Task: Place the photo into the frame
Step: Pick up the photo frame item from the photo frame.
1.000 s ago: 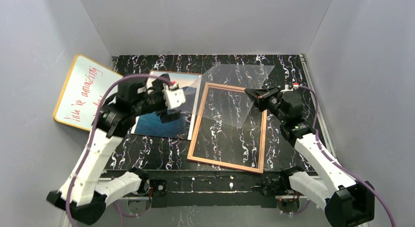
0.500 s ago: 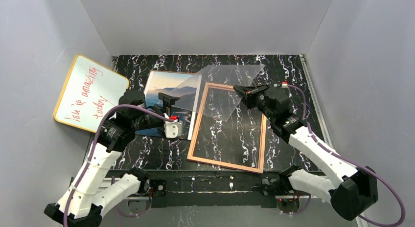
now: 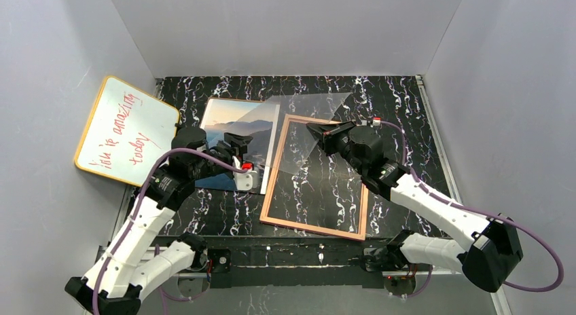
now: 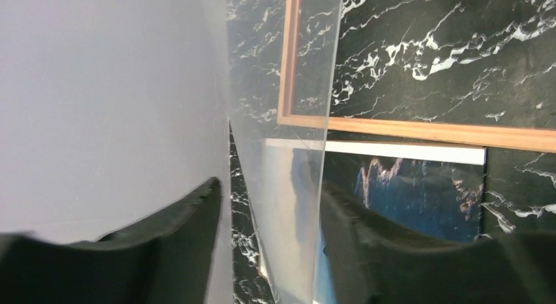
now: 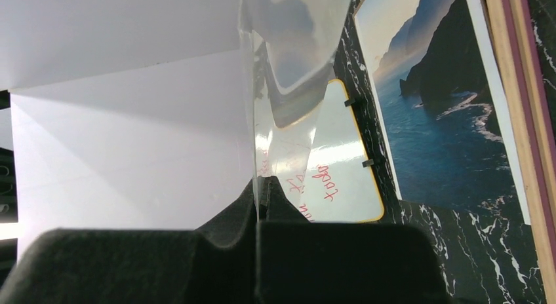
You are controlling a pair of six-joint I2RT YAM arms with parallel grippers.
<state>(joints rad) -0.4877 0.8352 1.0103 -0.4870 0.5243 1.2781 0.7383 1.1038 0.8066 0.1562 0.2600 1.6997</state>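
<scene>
The photo (image 3: 227, 125) lies face up on the table, left of the frame (image 3: 270, 186), which lies flat with its orange-tan side up. My right gripper (image 3: 314, 128) is shut on a clear sheet (image 3: 312, 108) and holds it tilted above the frame's top left corner and the photo's right edge. In the right wrist view the sheet (image 5: 288, 42) rises edge-on from the closed gripper (image 5: 259, 186). My left gripper (image 4: 269, 192) hangs over the photo (image 4: 419, 192) with its jaws apart on either side of the sheet's (image 4: 288, 173) edge. A gap shows beside the left finger (image 4: 190, 219).
A yellow-rimmed whiteboard (image 3: 126, 128) with red writing leans at the far left, partly off the table. Grey walls enclose the black marbled table (image 3: 394, 104) on three sides. The frame's rail (image 4: 426, 130) runs just beyond the photo in the left wrist view.
My right arm has carried the clear sheet leftward toward the photo. My left gripper swung round above the photo to the sheet's edge, and its jaws have narrowed.
</scene>
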